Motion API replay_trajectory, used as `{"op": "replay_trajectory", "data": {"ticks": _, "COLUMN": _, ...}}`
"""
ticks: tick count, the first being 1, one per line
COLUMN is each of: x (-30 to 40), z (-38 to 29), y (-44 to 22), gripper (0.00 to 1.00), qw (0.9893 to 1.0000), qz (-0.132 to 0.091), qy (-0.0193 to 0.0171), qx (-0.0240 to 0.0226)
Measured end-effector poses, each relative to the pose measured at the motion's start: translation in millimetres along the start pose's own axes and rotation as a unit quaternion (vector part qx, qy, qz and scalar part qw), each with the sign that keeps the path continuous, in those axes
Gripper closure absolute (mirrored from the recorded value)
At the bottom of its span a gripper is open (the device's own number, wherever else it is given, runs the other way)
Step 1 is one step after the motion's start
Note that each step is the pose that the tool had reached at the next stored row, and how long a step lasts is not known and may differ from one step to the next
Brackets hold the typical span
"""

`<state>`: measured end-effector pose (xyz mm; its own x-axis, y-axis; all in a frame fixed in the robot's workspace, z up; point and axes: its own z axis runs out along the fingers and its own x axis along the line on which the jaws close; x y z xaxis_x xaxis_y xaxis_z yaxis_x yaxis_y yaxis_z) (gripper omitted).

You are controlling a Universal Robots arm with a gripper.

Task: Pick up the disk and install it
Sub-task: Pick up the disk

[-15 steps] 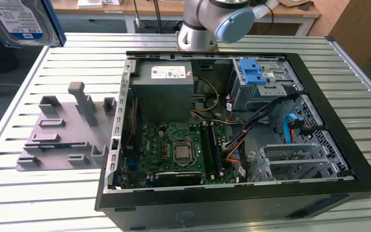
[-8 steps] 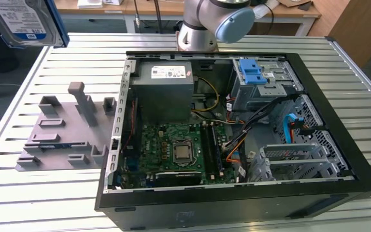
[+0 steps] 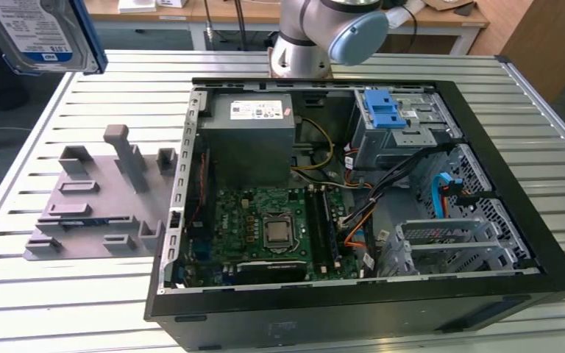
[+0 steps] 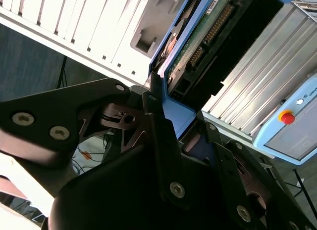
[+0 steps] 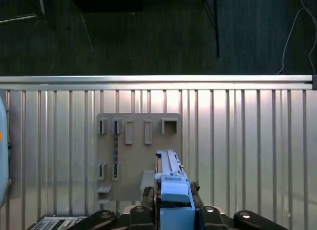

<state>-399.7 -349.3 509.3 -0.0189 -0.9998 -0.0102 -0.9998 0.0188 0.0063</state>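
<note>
The gripper point(image 4: 181, 122) was clamped tight on the disk's point(image 3: 39, 33) blue carrier, holding it in the air. It hung above the grey fixture plate point(image 5: 133, 156) on the slatted table point(image 5: 247, 141), beside the open computer case point(image 3: 555, 265).

Counter point(image 3: 57, 294): slatted bare-metal top, ribs running across exterior view. Open black computer case point(image 3: 341, 316) lies flat on it, side panel off, toward exterior view's right. Grey slotted fixture plate point(image 3: 91, 213) just beside case, on exterior view's left. First wrist view: plate point(image 5: 133, 161) flat on ribbed counter point(image 5: 247, 141).
</note>
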Motion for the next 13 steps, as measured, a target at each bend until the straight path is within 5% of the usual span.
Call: {"op": "replay_trajectory", "data": {"ticks": 13, "x": 2.4, "z": -0.1, "y": -19.1, "gripper": 0.64, "qw": 1.0000, "qz": 0.000, "qy": 0.0000, "qx": 0.0000}}
